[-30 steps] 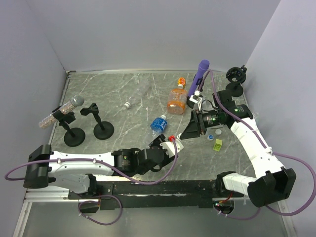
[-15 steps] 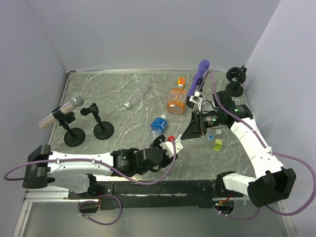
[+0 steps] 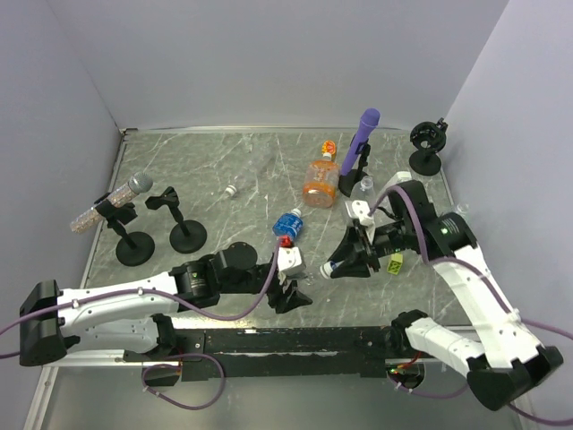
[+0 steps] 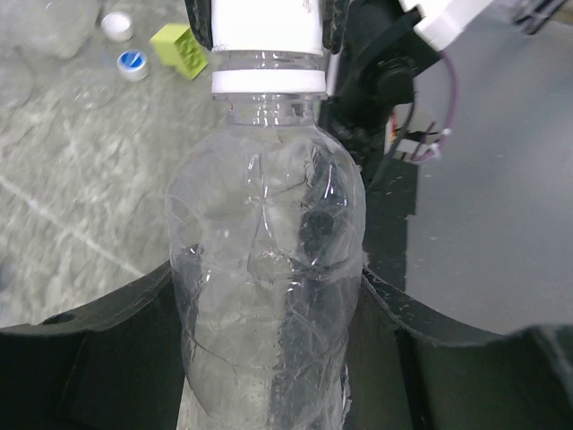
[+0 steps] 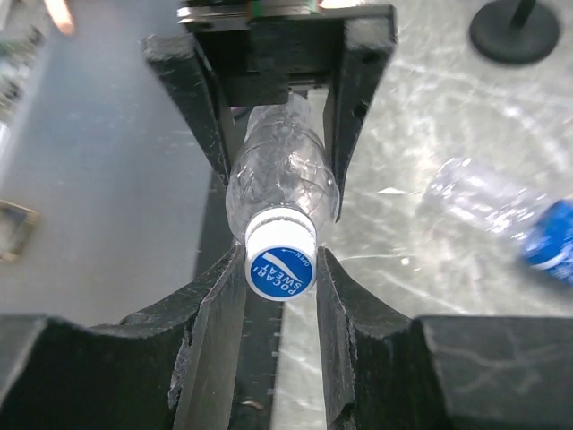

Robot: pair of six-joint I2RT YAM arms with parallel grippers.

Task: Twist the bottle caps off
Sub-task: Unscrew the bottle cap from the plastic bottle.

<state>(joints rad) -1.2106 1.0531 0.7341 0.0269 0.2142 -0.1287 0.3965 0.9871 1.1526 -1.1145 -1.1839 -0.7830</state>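
The left hand [image 4: 269, 349] is set about half wide and grips the belly of a clear bottle [image 4: 269, 260], with a finger pressed against each side. That keeps the body from turning. The right hand [image 5: 280, 287] is shut narrow on the bottle's cap [image 5: 280, 269], white-sided with a blue printed top, which sits at the centre of the right wrist view. One hand bracing and the other on the cap suggests a twist is about to be made or is under way.

In the top view the two hands meet at lower centre, above the table [image 3: 224, 161], and the clear bottle is almost lost between them. Its base is cut off at the bottom of the left wrist view. Whether the cap has loosened on its thread cannot be told.

Two loose caps [image 4: 132, 63] and a green block [image 4: 183, 49] lie at upper left, blurred. Another bottle [image 5: 528, 233] with a blue label lies at the right edge, out of focus.
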